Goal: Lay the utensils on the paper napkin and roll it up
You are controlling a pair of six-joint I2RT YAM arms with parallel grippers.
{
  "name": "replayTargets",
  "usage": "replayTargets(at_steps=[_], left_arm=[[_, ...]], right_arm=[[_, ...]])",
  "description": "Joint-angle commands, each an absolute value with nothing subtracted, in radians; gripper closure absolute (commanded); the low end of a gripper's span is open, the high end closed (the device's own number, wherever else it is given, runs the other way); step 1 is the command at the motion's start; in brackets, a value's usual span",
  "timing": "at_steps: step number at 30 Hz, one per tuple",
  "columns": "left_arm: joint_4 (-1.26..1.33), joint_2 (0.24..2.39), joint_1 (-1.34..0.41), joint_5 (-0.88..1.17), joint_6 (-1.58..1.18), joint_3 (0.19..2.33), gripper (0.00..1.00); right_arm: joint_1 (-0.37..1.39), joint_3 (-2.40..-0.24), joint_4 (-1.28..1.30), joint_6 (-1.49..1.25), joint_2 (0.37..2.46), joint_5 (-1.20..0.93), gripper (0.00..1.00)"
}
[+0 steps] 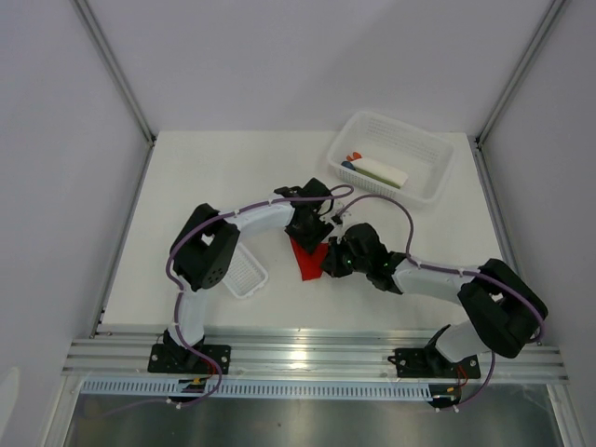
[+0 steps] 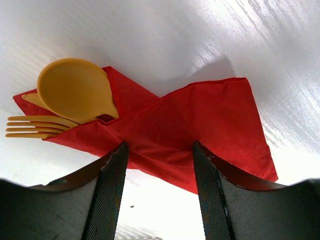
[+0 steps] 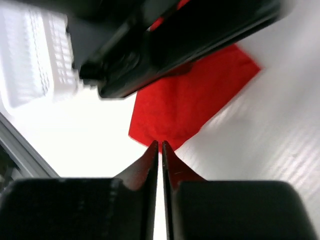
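The red paper napkin (image 2: 200, 120) lies on the table, folded over the orange utensils. A spoon head (image 2: 75, 90), fork tines (image 2: 30, 127) and a knife tip (image 2: 31, 98) stick out at its left end. My left gripper (image 2: 159, 150) is open, its fingertips (image 2: 116, 165) standing on the napkin's near edge. In the top view the left gripper (image 1: 307, 238) is over the napkin (image 1: 305, 263). My right gripper (image 3: 160, 144) is shut to a hairline slit, its tips at the napkin's (image 3: 185, 105) near edge. I cannot tell whether paper is pinched there.
A white mesh basket (image 1: 438, 177) with white, blue and green items stands at the back right. A narrow white tray (image 1: 244, 272) lies left of the napkin, by the left arm's elbow. The left arm's dark wrist (image 3: 165, 45) hangs over the napkin in the right wrist view.
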State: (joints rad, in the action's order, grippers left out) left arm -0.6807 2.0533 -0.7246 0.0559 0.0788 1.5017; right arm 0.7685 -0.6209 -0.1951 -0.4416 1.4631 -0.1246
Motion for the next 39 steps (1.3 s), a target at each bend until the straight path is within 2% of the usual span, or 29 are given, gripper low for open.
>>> replayTargets(at_steps=[1, 2, 5, 8, 18, 28, 35, 37, 39], left_arm=[[-0.704, 2.048, -0.727, 0.069, 0.092, 1.528, 0.41], [-0.706, 2.046, -0.727, 0.069, 0.092, 1.528, 0.41], [-0.706, 2.04, -0.727, 0.066, 0.092, 1.525, 0.41], [-0.706, 2.04, -0.729, 0.067, 0.092, 1.523, 0.41], [-0.707, 2.043, -0.727, 0.067, 0.092, 1.525, 0.41], [-0.706, 2.045, -0.729, 0.067, 0.094, 1.525, 0.41], [-0.707, 2.043, -0.727, 0.071, 0.095, 1.526, 0.4], [-0.71, 2.04, -0.727, 0.072, 0.097, 1.531, 0.4], [-0.713, 2.037, -0.729, 0.068, 0.1, 1.534, 0.39]], right_arm=[[0.697, -0.635, -0.182, -0.532, 1.436, -0.161, 0.86], [0.683, -0.635, -0.189, -0.544, 1.448, -0.178, 0.74], [0.66, -0.632, -0.21, -0.578, 1.509, -0.216, 0.6], [0.643, -0.63, -0.251, -0.62, 1.574, -0.265, 0.55], [0.629, -0.635, -0.356, -0.693, 1.73, -0.388, 0.55], [0.58, -0.62, -0.436, -0.775, 1.79, -0.427, 0.65], [0.56, -0.62, -0.479, -0.821, 1.799, -0.425, 0.94], [0.558, -0.62, -0.488, -0.821, 1.801, -0.429, 0.99], [0.557, -0.618, -0.492, -0.822, 1.796, -0.431, 1.0]])
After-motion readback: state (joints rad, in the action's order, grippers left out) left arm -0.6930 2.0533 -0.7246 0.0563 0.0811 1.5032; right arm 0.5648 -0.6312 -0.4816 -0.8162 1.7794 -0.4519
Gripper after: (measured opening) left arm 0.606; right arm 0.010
